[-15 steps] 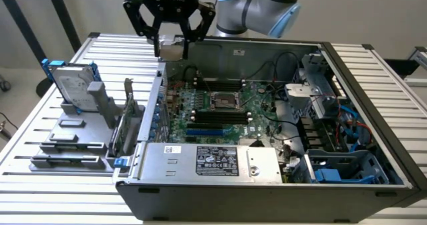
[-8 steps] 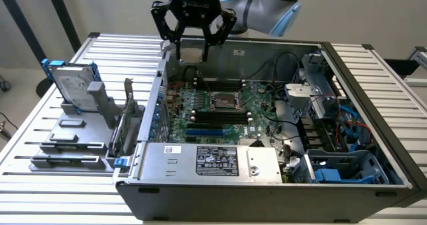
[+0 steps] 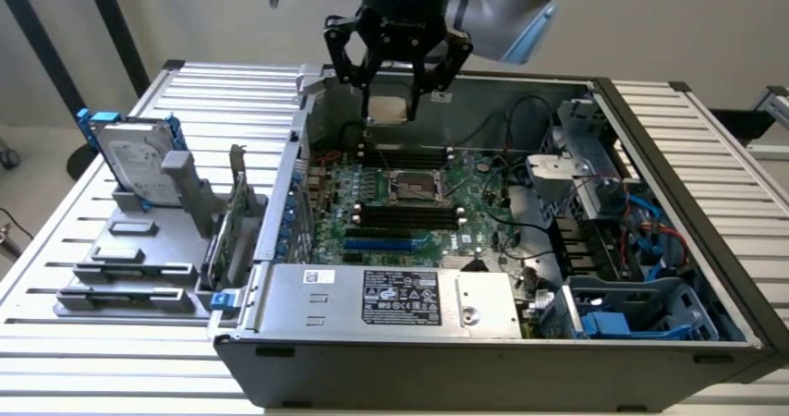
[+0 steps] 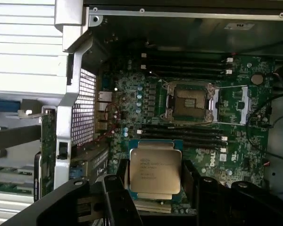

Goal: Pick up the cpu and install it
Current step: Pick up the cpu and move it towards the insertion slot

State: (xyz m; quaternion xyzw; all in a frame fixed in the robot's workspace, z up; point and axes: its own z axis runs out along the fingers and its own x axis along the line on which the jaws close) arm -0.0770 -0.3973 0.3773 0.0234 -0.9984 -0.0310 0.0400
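Slatted desk (image 3: 111, 360), open computer case (image 3: 493, 374) lying on it, motherboard (image 3: 475, 194) exposed inside, gripper (image 3: 392, 111) above the case's 12 o'clock edge, jaws set wide and clamped on the cpu (image 3: 390, 107), chip held clear of the board, 12 o'clock from the open socket (image 3: 416, 187).

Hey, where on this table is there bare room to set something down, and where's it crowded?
Bare slats of the table lie at the exterior view's right of the computer case, and beyond the hard drive toward the far corner. Crowded: the grey fixture at the case's other side, and the case's inside, under the tool holding the cpu.
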